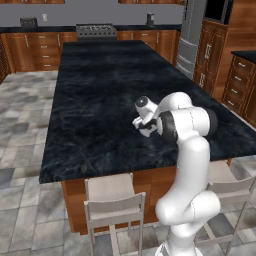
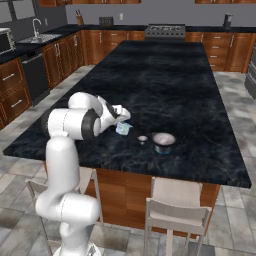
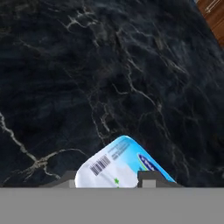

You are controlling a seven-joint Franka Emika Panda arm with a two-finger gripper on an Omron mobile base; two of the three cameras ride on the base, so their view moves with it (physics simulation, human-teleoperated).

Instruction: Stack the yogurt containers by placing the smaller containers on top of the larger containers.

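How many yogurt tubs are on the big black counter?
2 that can be told as tubs. The small blue-topped tub sits between the fingers of the gripper. The larger round tub stands to its right near the counter's front edge. A tiny pinkish item lies between them; the arm may hide others.

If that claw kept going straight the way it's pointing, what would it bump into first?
The gripper already has the small blue-topped yogurt tub between its fingers. Straight on, it would probably press that tub into the black countertop beneath.
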